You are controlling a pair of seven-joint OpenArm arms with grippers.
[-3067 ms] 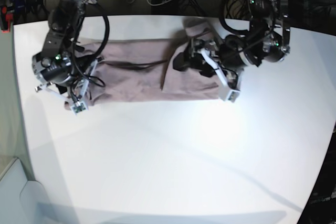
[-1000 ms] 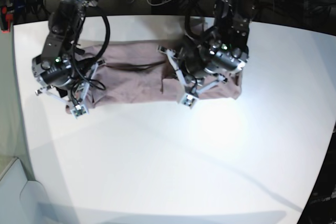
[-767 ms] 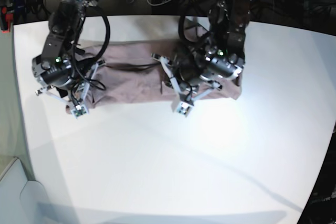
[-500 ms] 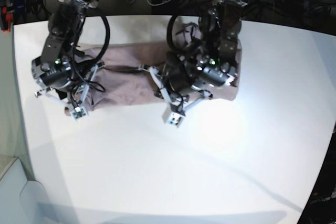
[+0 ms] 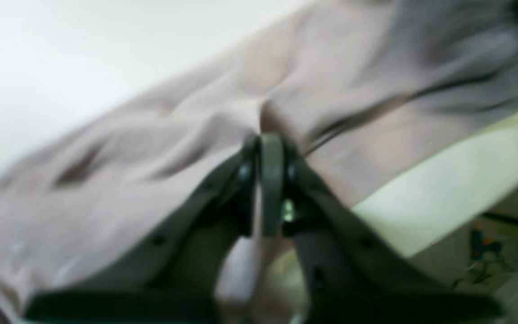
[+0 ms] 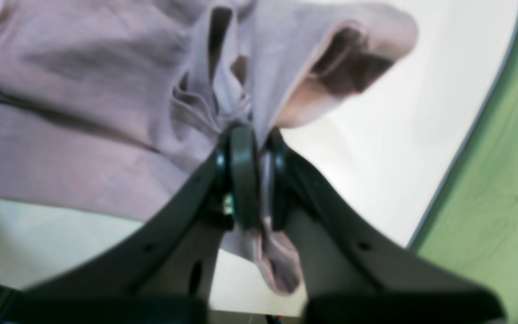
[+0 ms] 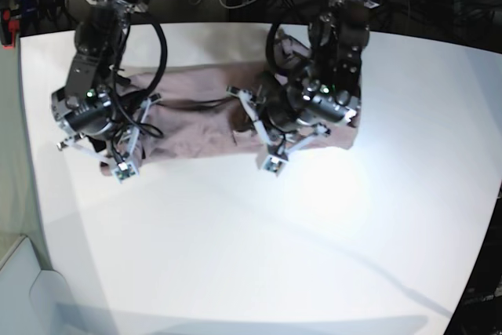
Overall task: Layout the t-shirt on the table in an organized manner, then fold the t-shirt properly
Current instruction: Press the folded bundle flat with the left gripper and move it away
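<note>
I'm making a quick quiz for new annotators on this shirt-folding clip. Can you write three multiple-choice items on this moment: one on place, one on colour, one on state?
1. Where on the table does the t-shirt lie?
A. along the far side
B. at the near edge
C. hanging off the side

2. What colour is the t-shirt?
A. navy blue
B. dusty mauve-pink
C. bright yellow

3. What is the right pincer doing?
A. standing wide open above bare table
B. closed on a bunch of shirt cloth
C. holding a hanger

Answers:
1 A, in the base view the shirt stretches across the far part, the near part is bare.
2 B, every view shows that pink.
3 B, the right wrist view shows cloth gathered between the closed fingers.
</note>
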